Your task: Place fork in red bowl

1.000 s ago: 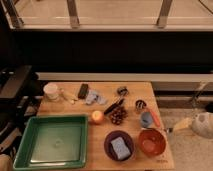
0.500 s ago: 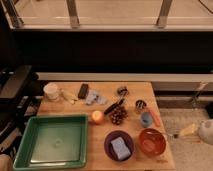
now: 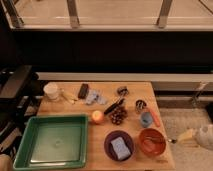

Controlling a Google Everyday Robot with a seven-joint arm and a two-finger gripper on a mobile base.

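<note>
Nearest us, the red bowl (image 3: 152,141) sits at the table's (image 3: 95,159) front right corner with the thin fork (image 3: 155,139) lying inside it, beside a purple bowl (image 3: 119,145) and a green tray (image 3: 52,142). Just off the table's right edge, our gripper (image 3: 186,136) hangs apart from the fork. Farther back lie a pine cone (image 3: 118,117) and a white cup (image 3: 51,91).

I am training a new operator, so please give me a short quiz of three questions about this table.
1. True or false: the purple bowl is empty.
2. What lies between the green tray and the pine cone?
3. Where is the gripper? A) over the tray B) off the table's right edge, beside the red bowl C) over the pine cone

Key: 1 false, a blue block lies in it. 2 an orange ball. 3 B.
</note>
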